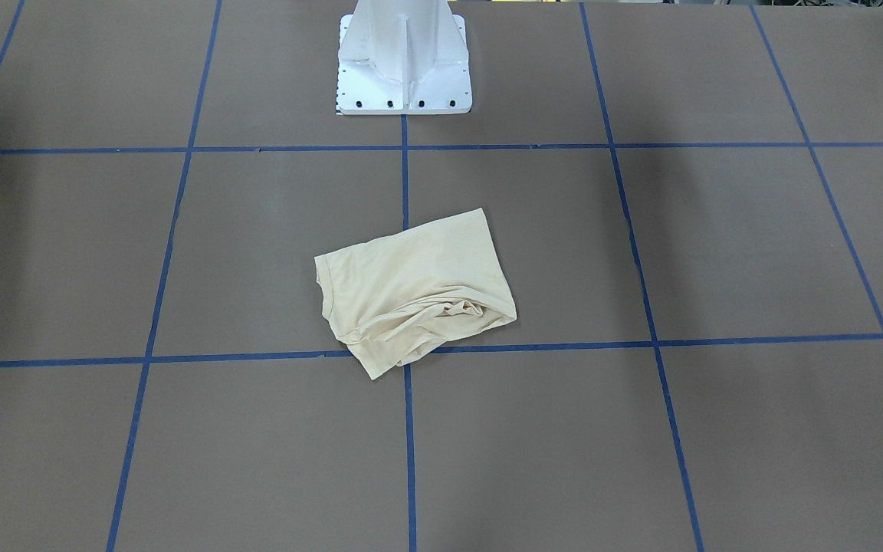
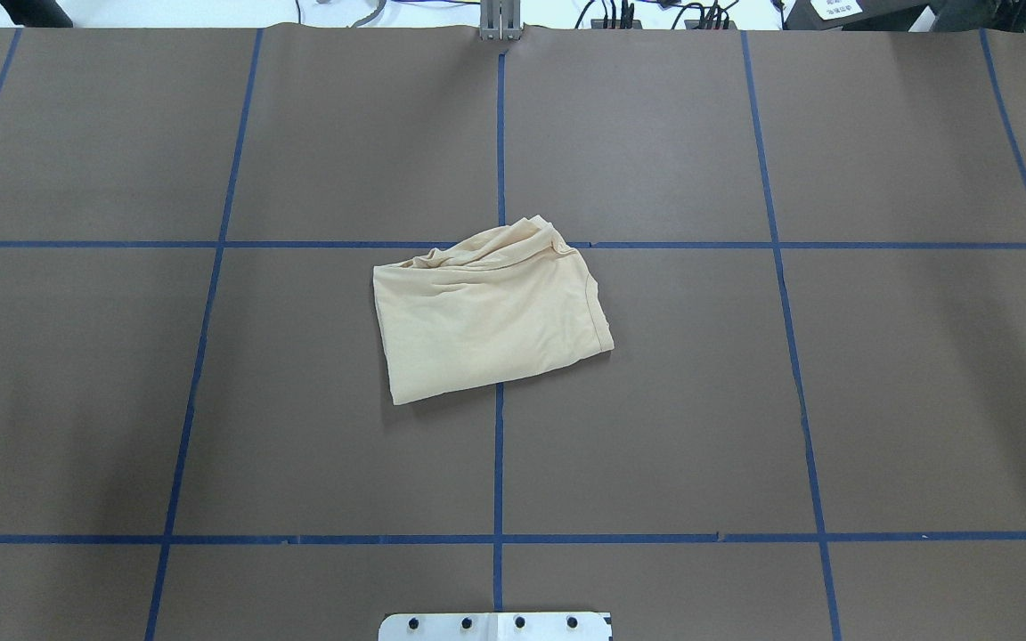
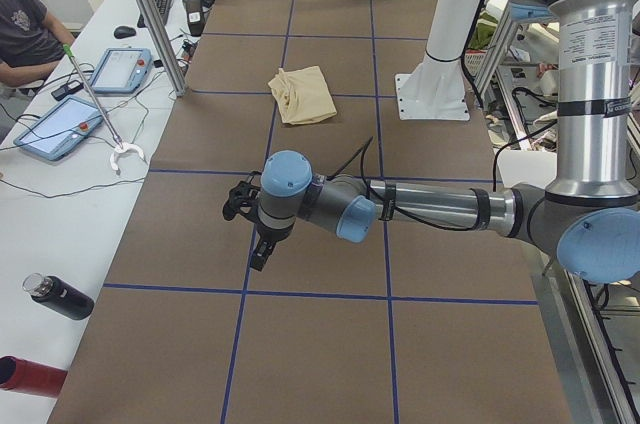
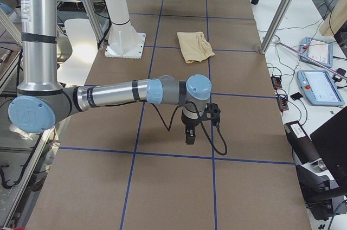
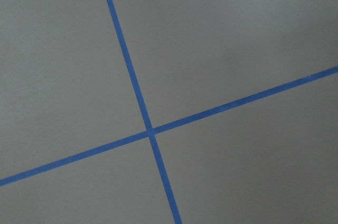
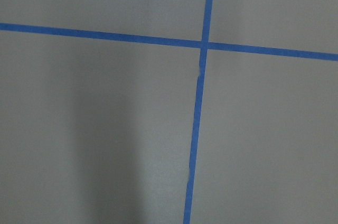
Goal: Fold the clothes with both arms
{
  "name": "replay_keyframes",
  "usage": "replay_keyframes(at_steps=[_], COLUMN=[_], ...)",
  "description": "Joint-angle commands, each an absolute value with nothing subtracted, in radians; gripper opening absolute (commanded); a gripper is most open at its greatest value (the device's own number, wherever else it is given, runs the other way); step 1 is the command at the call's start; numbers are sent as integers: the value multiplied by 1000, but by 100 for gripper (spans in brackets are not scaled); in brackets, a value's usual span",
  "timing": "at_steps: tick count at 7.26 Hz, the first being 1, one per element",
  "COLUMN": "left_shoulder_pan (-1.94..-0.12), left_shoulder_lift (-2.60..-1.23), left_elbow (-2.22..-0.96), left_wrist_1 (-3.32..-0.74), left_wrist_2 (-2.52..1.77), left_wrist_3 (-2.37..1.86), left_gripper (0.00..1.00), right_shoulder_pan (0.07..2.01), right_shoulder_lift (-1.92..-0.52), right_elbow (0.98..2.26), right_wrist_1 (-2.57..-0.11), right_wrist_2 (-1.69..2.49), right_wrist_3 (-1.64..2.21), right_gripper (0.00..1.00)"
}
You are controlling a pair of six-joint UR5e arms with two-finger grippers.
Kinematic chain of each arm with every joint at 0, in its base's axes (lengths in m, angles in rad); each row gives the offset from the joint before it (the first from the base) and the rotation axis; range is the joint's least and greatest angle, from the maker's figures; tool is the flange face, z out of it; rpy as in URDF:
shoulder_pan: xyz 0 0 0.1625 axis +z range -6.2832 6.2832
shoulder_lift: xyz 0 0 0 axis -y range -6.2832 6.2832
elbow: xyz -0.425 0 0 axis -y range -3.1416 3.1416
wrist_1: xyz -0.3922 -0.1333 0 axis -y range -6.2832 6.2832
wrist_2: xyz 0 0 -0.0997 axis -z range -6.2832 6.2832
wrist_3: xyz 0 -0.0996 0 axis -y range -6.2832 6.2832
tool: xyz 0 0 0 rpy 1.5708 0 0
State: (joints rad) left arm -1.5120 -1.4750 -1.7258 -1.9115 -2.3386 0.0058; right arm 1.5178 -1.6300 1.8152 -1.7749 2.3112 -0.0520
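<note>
The pale cream-yellow T-shirt (image 1: 415,291) lies folded into a rough rectangle at the table's middle, over a blue tape crossing. It also shows in the overhead view (image 2: 486,312) and in both side views (image 3: 302,94) (image 4: 195,46). Its far edge is bunched, and the print is hidden. My left gripper (image 3: 258,249) hangs above the table at my left end, far from the shirt. My right gripper (image 4: 189,135) hangs above the table at my right end, also far from it. Both show only in side views, so I cannot tell whether they are open or shut. Both wrist views show only brown table and blue tape.
The white pedestal base (image 1: 403,61) stands at the robot's side of the table. Blue tape lines (image 2: 499,445) divide the brown surface into squares. A side bench holds tablets (image 3: 125,69), a dark bottle (image 3: 60,297) and cables; an operator (image 3: 25,29) sits there.
</note>
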Motion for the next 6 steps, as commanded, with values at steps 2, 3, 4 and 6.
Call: replay_keyframes(at_steps=[2, 3, 4, 6], left_shoulder_pan=[-1514, -1514, -1514, -1514], left_shoulder_lift=[-1477, -1477, -1471, -1456], left_elbow=[-1735, -1744, -1750, -1758], left_wrist_1=[-1910, -1914, -1919, -1919], left_wrist_2=[-2342, -2341, -2336, -2335], left_wrist_3=[-2, -2, -2, 2], left_gripper=[99, 99, 99, 99], right_shoulder_pan=[1519, 1519, 1519, 1519], right_shoulder_lift=[-1618, -1618, -1620, -1631], right_elbow=[1809, 1812, 1816, 1825], right_wrist_1=[-1772, -1772, -1772, -1772], right_wrist_2=[2339, 2341, 2341, 2348], right_wrist_3=[-41, -40, -41, -41], right_gripper=[100, 100, 100, 100])
